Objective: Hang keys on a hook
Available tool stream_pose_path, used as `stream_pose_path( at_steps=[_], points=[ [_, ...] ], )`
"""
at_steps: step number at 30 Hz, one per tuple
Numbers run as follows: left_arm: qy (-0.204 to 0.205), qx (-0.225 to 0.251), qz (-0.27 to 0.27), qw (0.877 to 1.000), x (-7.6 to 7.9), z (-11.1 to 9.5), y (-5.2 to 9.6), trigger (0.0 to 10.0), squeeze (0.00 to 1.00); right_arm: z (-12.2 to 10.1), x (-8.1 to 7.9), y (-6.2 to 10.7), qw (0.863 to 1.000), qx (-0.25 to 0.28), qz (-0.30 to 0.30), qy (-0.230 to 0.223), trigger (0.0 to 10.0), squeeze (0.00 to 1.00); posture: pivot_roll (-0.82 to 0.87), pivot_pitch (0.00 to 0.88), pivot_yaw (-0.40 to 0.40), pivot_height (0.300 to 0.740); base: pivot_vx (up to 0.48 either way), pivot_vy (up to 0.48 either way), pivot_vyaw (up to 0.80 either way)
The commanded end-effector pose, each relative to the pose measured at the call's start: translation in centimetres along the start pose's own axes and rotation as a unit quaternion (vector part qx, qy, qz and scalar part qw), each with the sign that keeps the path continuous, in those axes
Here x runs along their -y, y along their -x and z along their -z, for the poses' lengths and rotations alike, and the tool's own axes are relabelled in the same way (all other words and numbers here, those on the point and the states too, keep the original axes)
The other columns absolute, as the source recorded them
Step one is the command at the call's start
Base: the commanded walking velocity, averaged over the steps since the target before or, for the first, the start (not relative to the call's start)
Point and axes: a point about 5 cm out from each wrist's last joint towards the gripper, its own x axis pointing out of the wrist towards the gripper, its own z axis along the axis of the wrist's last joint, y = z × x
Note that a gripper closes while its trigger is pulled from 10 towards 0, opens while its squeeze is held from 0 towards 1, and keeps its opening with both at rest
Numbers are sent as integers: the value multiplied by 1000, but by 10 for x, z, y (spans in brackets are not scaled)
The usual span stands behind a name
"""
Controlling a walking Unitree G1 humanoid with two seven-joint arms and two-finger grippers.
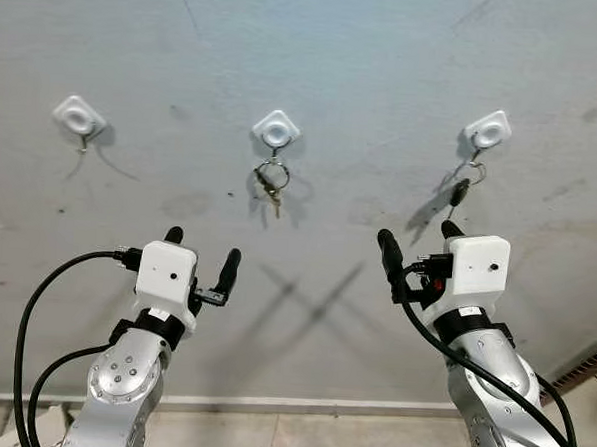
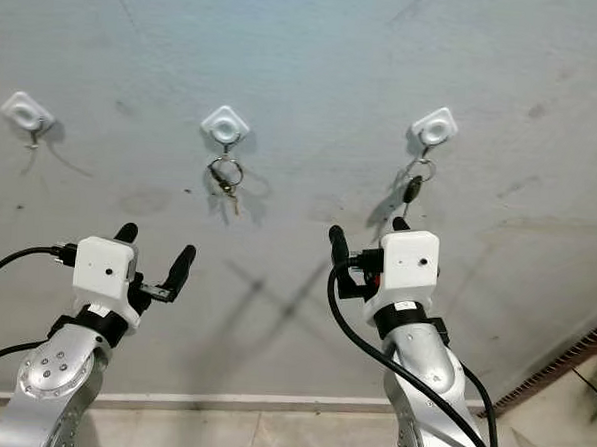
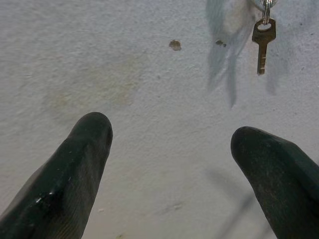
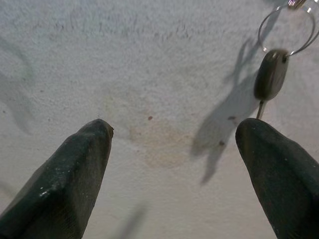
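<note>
Two tools are up in front of the wall, closest to us. The left tool (image 1: 202, 251) has its fingers spread wide with nothing between them. The right tool (image 1: 418, 240) is spread wide too, and holds nothing.

Farther back, on the gray wall (image 1: 317, 54), are three white hooks. The left hook (image 1: 79, 118) looks bare. The middle hook (image 1: 276, 131) has a ring of keys (image 1: 271, 182) hanging on it. The right hook (image 1: 488, 131) holds a ring with a dark key (image 1: 460, 191), and this hangs just past the tip of the right tool.

I think the keys are already hung up. What could go wrong now? The right tool is very near the dark key. If it bumps the ring while moving away, the key could swing and slip off its hook.

Some parts are hard to see. The left hook's metal part is tiny. The wrist views cut off the hooks above the keys.
</note>
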Motion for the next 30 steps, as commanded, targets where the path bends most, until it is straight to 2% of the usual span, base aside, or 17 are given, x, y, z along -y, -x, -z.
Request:
stream_pose_path(
  at_steps=[1,19,30],
  points=[
    [-2,-9,5,1000,1,2,0,10000,0,-1,-3,1,1000,-1,-10,-7,10000,0,2,0,10,740,0,0,0],
    [-2,-16,13,1000,2,3,1,10000,0,2,-7,3,1000,-15,-17,-19,10000,0,4,0,10,740,0,0,0],
    [1,-18,13,1000,2,4,-1,10000,0,0,-6,1,1000,-14,-15,-21,10000,0,4,0,9,740,-259,0,0]
  ],
)
